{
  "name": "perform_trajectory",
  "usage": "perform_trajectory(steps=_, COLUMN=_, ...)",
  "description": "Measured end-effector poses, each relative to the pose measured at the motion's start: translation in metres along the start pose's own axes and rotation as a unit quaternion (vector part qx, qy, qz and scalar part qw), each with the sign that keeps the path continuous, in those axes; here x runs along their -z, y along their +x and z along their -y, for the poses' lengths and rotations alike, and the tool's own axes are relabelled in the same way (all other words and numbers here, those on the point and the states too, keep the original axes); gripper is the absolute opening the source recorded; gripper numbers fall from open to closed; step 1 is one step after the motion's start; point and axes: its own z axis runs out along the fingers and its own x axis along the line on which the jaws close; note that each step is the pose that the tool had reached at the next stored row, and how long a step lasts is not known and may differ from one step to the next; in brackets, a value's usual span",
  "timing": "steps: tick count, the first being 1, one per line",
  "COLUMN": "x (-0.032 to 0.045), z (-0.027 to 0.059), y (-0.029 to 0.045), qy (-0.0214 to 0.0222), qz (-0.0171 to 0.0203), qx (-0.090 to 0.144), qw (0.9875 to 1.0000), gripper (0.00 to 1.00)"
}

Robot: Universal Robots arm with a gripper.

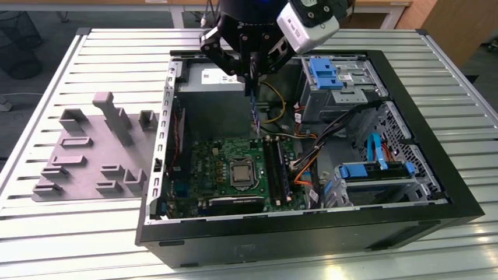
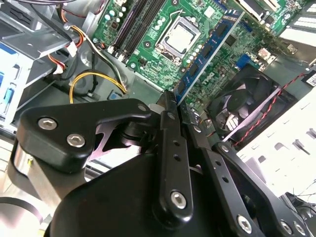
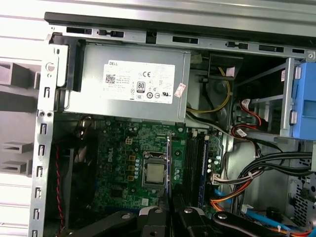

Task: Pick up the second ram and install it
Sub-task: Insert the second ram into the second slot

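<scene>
Blue second ram (image 2: 207, 47) with black chips — green motherboard (image 1: 225, 157), silver chip; black gripper (image 1: 251, 73); grey power supply (image 3: 133, 81), white label.

Overall light: bright, even overhead light is filling the scene.
Glare: the ribbed silver metal table (image 1: 93, 233) is reflecting hard white patches along its near edge.
Shadow: the open black computer case (image 1: 435, 192) is shading its own interior.
Focus: the black gripper linkage (image 2: 168, 163) is blurring slightly close up.

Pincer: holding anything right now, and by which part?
Yes. The pincer is shut on the second ram, gripping the middle of the blue stick, which is held level over the motherboard.
</scene>
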Motion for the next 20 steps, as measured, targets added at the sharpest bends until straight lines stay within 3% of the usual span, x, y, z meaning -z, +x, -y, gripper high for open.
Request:
perform_trajectory(steps=7, x=-0.0093, z=0.0007, y=-0.01, qy=0.0001, qz=0.0, qx=-0.003, qw=1.0, gripper=0.14)
perform_trajectory(steps=20, x=-0.0107, z=0.0007, y=-0.0102, qy=0.0001, qz=0.0, qx=-0.003, qw=1.0, gripper=0.14)
